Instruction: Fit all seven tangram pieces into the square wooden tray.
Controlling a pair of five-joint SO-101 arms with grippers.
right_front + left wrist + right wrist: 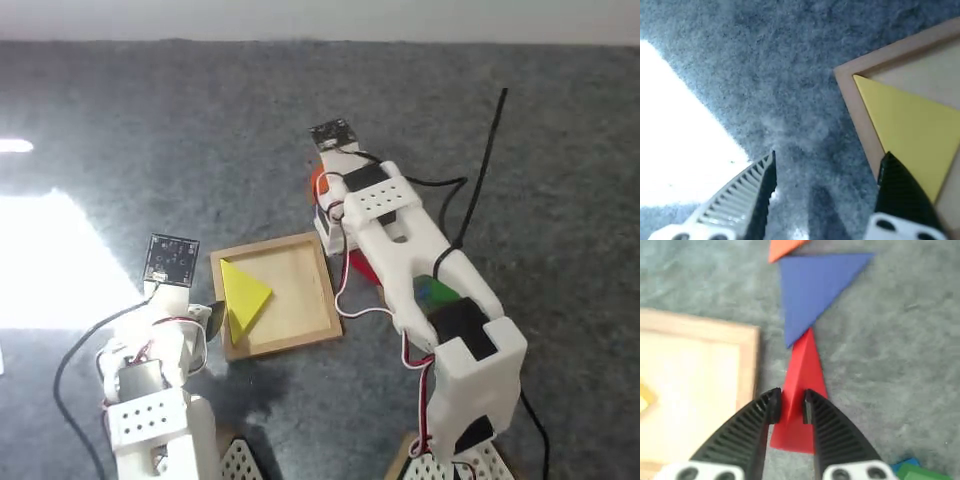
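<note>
The square wooden tray [322, 290] lies between the two arms, with a yellow triangle [243, 293] in its left half. My right gripper [790, 402] is shut on a red triangle [799, 370] just off the tray's right rim [749, 365]. Beyond the red piece's tip lie a blue triangle [812, 285] and an orange piece [782, 247]. My left gripper [829, 170] is open over the grey mat by the tray's left corner [852, 100], next to the yellow triangle [912, 122]. From above, the red piece [362, 266] peeks out under the right arm.
Green and blue pieces [912, 470] lie on the mat close to the right arm's base, the green piece [436, 291] partly under the arm. A black cable [485, 170] trails behind the right arm. A bright glare patch [40, 260] covers the mat at left.
</note>
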